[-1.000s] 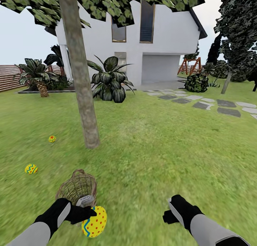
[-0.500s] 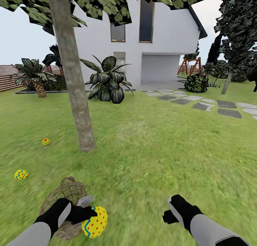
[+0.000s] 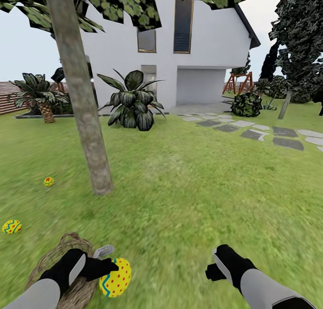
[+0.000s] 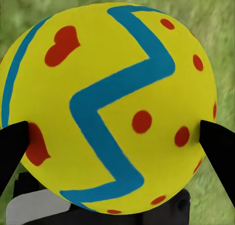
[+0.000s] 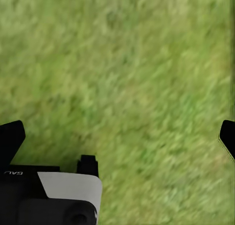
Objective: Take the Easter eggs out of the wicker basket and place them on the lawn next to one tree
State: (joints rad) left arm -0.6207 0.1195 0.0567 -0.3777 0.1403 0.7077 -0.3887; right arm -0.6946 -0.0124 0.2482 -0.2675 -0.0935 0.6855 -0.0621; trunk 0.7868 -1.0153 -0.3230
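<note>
Low over the lawn [image 3: 188,187], the left gripper [image 3: 107,268] clamps an egg [image 3: 115,277] (yellow, zigzagged); the right gripper [image 3: 214,266] seems spread, empty.

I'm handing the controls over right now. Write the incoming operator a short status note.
Left gripper: shut on a yellow Easter egg with red dots and a blue zigzag, held just above the grass.
Right gripper: open, holding nothing, over the green lawn.
Brown open-weave wicker basket: beneath the left arm; its inside is mostly hidden.
Two more yellow eggs lie on the grass left of the grey-brown tree trunk: one nearer the trunk, one farther out.
Left: set the held egg beside that same trunk; perhaps move the farther egg closer.
</note>
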